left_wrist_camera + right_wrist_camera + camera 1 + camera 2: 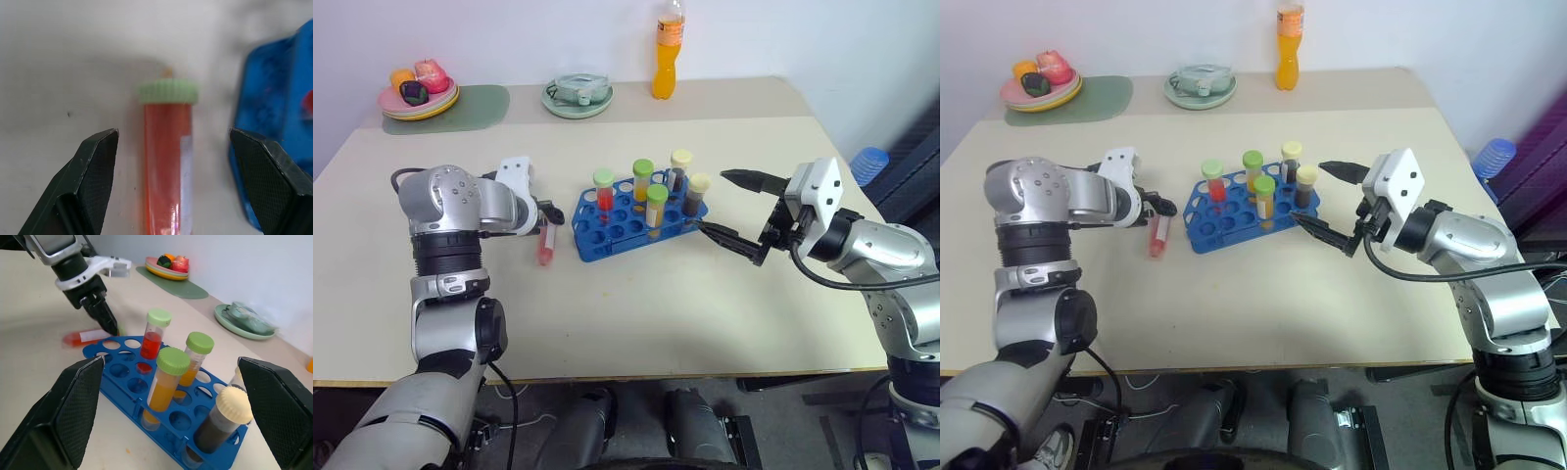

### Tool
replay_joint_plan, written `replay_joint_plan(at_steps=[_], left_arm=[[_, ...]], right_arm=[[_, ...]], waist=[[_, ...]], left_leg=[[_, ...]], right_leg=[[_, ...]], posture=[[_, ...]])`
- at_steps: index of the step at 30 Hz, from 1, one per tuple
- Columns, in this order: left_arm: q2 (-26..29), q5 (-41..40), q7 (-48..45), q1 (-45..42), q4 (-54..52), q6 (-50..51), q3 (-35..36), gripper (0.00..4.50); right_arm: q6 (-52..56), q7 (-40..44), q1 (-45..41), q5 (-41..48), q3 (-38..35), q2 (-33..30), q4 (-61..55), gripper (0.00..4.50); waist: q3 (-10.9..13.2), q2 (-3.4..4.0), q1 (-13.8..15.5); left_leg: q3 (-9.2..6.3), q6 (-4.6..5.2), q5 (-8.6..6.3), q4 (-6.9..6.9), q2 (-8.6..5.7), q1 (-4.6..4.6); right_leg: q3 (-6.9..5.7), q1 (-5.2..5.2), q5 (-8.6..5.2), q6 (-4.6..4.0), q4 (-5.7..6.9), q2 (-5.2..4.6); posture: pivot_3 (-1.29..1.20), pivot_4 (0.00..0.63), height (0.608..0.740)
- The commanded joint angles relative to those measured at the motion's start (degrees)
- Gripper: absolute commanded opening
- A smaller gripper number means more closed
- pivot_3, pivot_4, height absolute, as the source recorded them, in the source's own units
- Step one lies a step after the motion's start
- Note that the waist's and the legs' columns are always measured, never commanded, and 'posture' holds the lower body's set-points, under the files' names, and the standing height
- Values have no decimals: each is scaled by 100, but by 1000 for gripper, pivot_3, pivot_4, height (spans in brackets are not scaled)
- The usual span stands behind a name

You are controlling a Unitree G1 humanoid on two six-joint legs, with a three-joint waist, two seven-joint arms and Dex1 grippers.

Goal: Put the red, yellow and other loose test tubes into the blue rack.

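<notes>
**Inspector:** Begin at the robot's left. What is the left tool doing?

**Assistant:** The left tool (548, 212) points forward and down over the loose red test tube (545, 245), fingers part open and holding nothing. In the left wrist view the tube lies flat on the desk (636, 304) between the two fingers, touching neither, its green cap (168, 91) at the far end.

**Inspector:** And the tube's long axis?

**Assistant:** It runs away from the tool, roughly along the tool's own line, so the fingers flank its sides. The inspector's reading is that a straight descent and squeeze would take it across its width. The left arm is much the nearer.

**Inspector:** Moving right.

**Assistant:** The blue rack (607, 227) stands just beside the tube, not touching it. Five capped tubes stand upright in it, and several holes on the near side are free.

**Inspector:** The right tool?

**Assistant:** The right tool (734, 208) hangs level just beyond the rack's right end, wide apart and likewise empty.

**Inspector:** Surface and room?

**Assistant:** A pale, smooth desk. At its back edge are a plate of fruit (419, 94) on a green mat, a green dish (578, 95) and an orange bottle (668, 51), against a white wall.
</notes>
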Motion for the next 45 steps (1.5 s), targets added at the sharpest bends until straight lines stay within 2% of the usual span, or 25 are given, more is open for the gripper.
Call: replay_joint_plan(at_steps=[1,9,17,20,24,25,31,33,37,40,43,45], left_arm=[[-67,129,229,-31,-28,47,30,3697],[-448,550,574,-234,209,47,576,3697],[-631,1144,678,-433,494,47,1013,3697],[-539,1244,583,-522,791,47,985,2846],[-460,1428,495,-526,948,47,966,899],[-399,1404,365,-510,975,47,848,749],[-304,1440,156,-394,863,47,639,750],[-233,1244,-34,-223,477,47,530,750],[331,260,-749,427,-746,47,0,750],[748,-218,-1546,970,-1981,47,-34,750],[1026,-1087,-3286,1696,-2991,-1149,202,750],[1407,-1085,-4451,2275,-3661,-2350,-34,750]], right_arm=[[-56,171,119,257,-254,-91,-363,4479],[-350,600,505,352,-384,-149,-502,4479],[-511,606,712,312,-432,-107,-529,4479],[-560,528,684,319,-462,-49,-499,4500],[-633,487,722,283,-471,-48,-478,4500],[-650,474,742,279,-466,-45,-480,4500],[-592,283,698,388,-448,47,-455,4500],[-616,278,692,358,-410,67,-420,4500],[-572,283,619,381,-391,59,-356,4500],[-628,332,605,302,-337,87,-201,4500],[-591,269,579,311,-261,175,-199,4500],[-530,219,559,340,-270,195,-178,4500]], waist=[[0,0,1],[0,-1,1],[0,-1,-5],[0,-1,-6],[0,-1,3],[0,-1,2],[-1,-1,-8],[-2,0,-12],[-2,0,-61],[0,-2,-116],[-1,-1,-115],[-1,0,-113]], left_leg=[[0,0,0,1,0,0],[0,0,0,3,0,0],[2,0,0,4,0,0],[2,0,0,3,0,1],[3,0,0,3,0,1],[3,0,0,4,0,1],[3,-1,0,4,0,2],[3,-1,0,4,0,2],[4,-1,0,2,2,2],[5,-1,1,2,2,2],[6,-3,2,3,2,2],[4,-3,2,3,2,2]], right_leg=[[0,0,0,0,0,0],[0,1,1,1,0,0],[0,2,1,3,2,1],[0,2,1,3,3,1],[0,2,2,3,2,0],[0,2,2,3,2,0],[0,2,2,3,5,1],[0,2,2,3,5,0],[3,-2,2,3,9,1],[7,-4,2,2,14,1],[6,-3,2,1,12,0],[4,1,2,0,8,0]], posture=[[0,150,740],[0,150,740],[0,150,740],[0,150,740],[0,150,740],[0,150,740],[0,150,740],[0,150,740],[0,150,740],[0,150,740],[0,150,740],[0,150,740]])
